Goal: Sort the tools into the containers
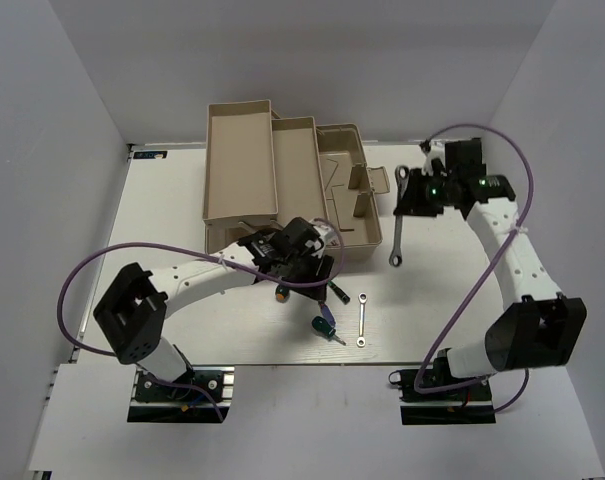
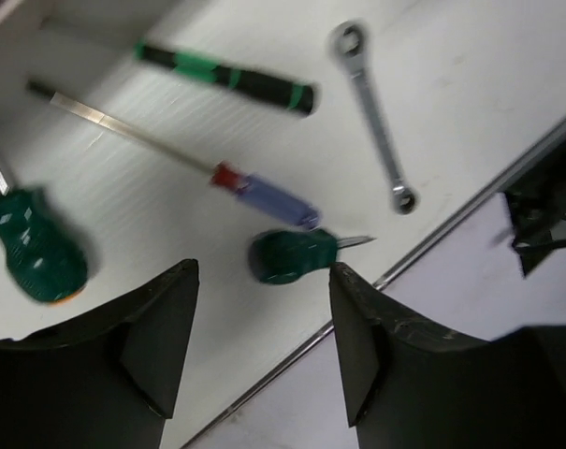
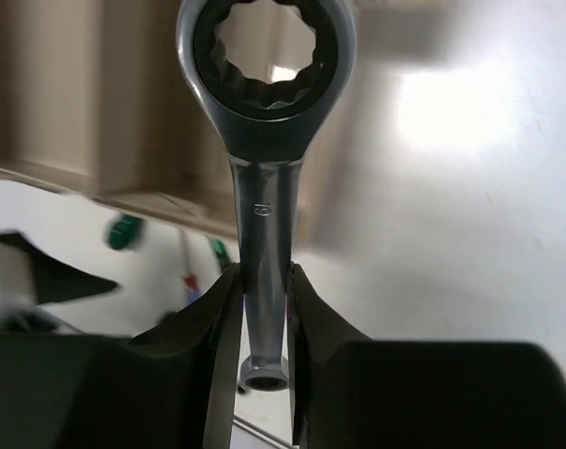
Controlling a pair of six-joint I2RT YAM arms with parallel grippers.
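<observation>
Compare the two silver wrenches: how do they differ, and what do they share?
The large wrench is clamped in the right gripper's jaws; the small wrench lies loose on the table. The large wrench is clearly longer and thicker than the small wrench. Both are silver with ring ends.

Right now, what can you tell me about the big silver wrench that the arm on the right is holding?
The large wrench is shiny silver metal: a flat, narrow shank with a ring at each end. The bigger ring has a toothed inner edge, and a small mark is stamped on the shank. The right gripper pinches the shank from both sides; nothing else touches it. It seems held clear of the table, just right of the beige toolbox.
</observation>
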